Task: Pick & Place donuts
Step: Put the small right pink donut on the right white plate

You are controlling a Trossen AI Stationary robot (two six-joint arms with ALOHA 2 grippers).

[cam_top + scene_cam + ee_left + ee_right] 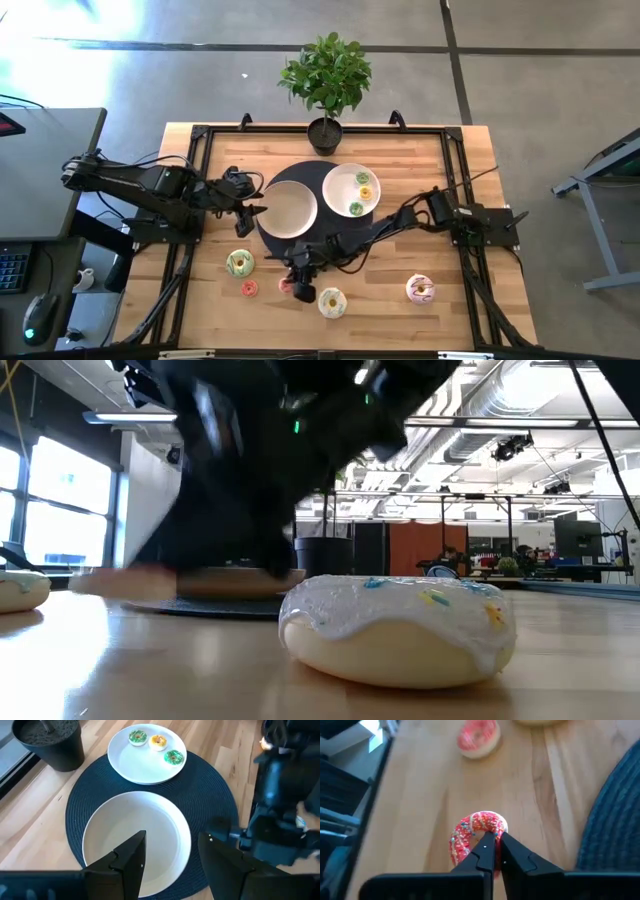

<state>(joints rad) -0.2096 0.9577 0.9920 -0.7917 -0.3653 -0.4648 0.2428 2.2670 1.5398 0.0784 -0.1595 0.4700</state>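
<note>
Overhead, my right gripper (297, 287) sits low at the dark round mat's (275, 235) front edge, between a tiny pink donut (249, 289) and the cream-iced ring donut (332, 302). My left gripper (254, 211) hovers beside the empty white plate (288, 208). Level with the table, the cream-iced ring donut (398, 628) fills the foreground. Through my left wrist, my fingers (131, 860) are spread apart over the empty plate (137, 840). Through my right wrist, my fingers (488, 851) are clenched on a small pink sprinkled donut (470, 836), tilted above the wooden tabletop (430, 805).

8 donuts (331, 302), 2 plates (335, 178), 1 mat (313, 169), 1 plant (326, 76), 2 arms (140, 185).
</note>
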